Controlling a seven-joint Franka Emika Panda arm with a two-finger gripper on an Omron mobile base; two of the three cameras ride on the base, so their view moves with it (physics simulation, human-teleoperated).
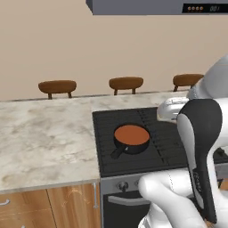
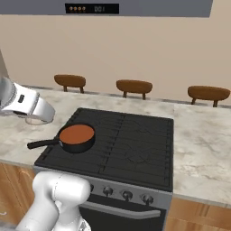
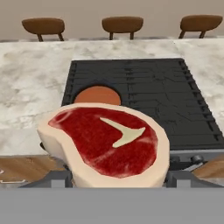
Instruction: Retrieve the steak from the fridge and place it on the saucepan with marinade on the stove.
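A red steak with a pale fat rim looms large in the hand view, gripped between the dark fingertips of my gripper, which is shut on it. Beyond it, on the front left burner of the black stove, sits the saucepan, with part of its orange-brown marinade peeking over the steak's top edge. The base views show the saucepan with its handle pointing toward the stove's front left, and the marinade filling it. The steak is held short of the pan and above the stove's front edge. The fridge is out of view.
Marble counter flanks the stove on both sides. Three brown stools stand behind the counter. Knobs line the stove's silver front. A hood hangs overhead. My white arm rises in front of the stove's right side.
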